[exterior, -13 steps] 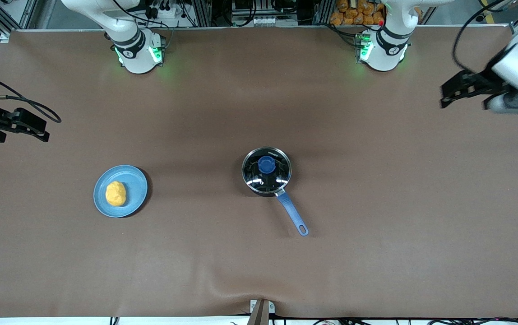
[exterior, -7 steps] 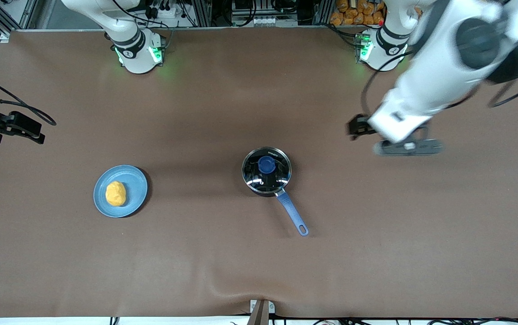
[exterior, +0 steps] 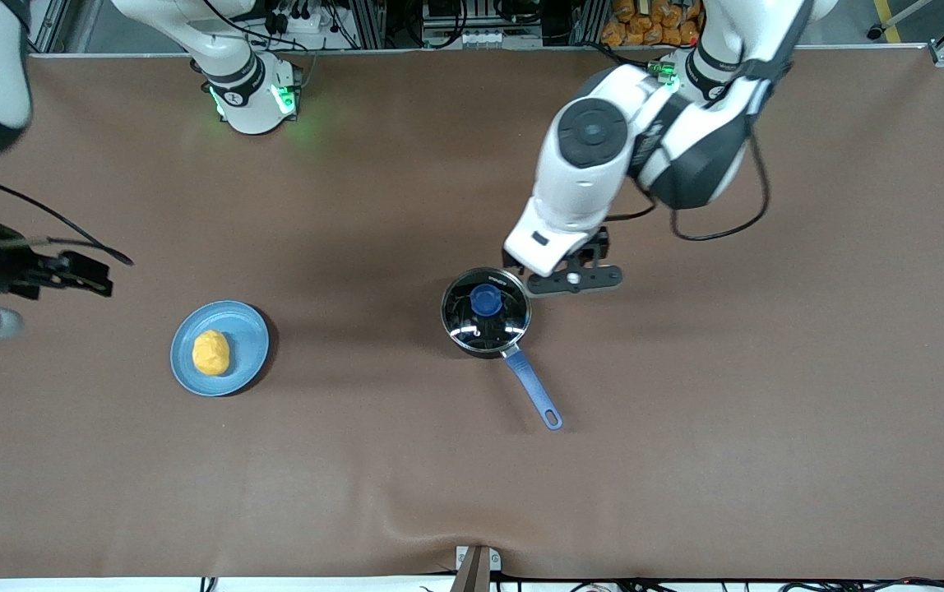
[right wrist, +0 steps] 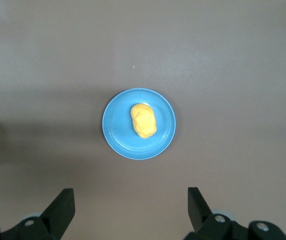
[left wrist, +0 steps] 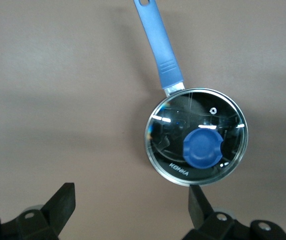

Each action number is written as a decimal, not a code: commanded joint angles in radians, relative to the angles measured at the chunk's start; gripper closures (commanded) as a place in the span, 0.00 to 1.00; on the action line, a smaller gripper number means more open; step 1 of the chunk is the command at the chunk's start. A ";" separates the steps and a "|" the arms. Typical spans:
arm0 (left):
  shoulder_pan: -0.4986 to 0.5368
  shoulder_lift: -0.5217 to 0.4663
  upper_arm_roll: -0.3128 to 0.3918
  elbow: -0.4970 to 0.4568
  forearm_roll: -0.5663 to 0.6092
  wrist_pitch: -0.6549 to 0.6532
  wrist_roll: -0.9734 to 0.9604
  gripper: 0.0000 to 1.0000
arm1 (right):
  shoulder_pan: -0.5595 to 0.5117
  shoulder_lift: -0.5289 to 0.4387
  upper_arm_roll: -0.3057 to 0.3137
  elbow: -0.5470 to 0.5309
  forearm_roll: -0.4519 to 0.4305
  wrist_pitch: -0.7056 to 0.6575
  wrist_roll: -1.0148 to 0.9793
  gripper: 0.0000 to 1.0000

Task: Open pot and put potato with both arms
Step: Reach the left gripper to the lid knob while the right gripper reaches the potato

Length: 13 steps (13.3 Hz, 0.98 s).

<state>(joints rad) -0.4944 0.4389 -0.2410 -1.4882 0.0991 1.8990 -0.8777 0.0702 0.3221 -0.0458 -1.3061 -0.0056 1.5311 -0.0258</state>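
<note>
The black pot (exterior: 472, 329) stands mid-table with its glass lid on, blue knob (exterior: 485, 300) on top and blue handle (exterior: 534, 395) pointing toward the front camera. The left wrist view shows the lid (left wrist: 172, 130), the knob (left wrist: 202, 149) and the handle (left wrist: 158, 50). My left gripper (exterior: 558, 267) hangs open and empty over the table just beside the pot's rim (left wrist: 131, 202). The yellow potato (exterior: 210, 352) lies on a light-blue plate (exterior: 250, 329). My right gripper (exterior: 81, 275) is open and empty over the table toward the right arm's end, apart from the plate. The right wrist view shows that gripper (right wrist: 130, 205) and the potato (right wrist: 143, 120).
The plate also shows in the right wrist view (right wrist: 115, 127). Both arm bases stand along the table's edge farthest from the front camera. Brown table covering lies all around the pot and the plate.
My left arm has swung in from the left arm's end of the table to beside the pot. My right gripper has shifted slightly toward the plate. Pot and potato have not moved.
</note>
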 commanded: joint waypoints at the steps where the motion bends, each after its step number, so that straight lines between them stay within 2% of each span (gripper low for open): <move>1: -0.038 0.072 0.008 0.028 0.033 0.072 -0.128 0.00 | 0.006 0.072 0.004 -0.016 0.010 0.058 -0.032 0.00; 6: -0.058 0.136 0.008 0.029 0.031 0.184 -0.171 0.00 | -0.020 0.233 0.004 -0.028 0.012 0.217 -0.215 0.00; 9: -0.062 0.173 0.008 0.032 0.031 0.248 -0.176 0.00 | -0.046 0.311 0.004 -0.056 0.012 0.297 -0.229 0.00; 13: -0.067 0.190 0.011 0.043 0.031 0.262 -0.173 0.00 | -0.046 0.344 0.006 -0.079 0.022 0.303 -0.230 0.00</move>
<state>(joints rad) -0.5443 0.6130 -0.2393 -1.4776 0.1075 2.1608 -1.0250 0.0268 0.6726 -0.0487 -1.3681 -0.0010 1.8348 -0.2407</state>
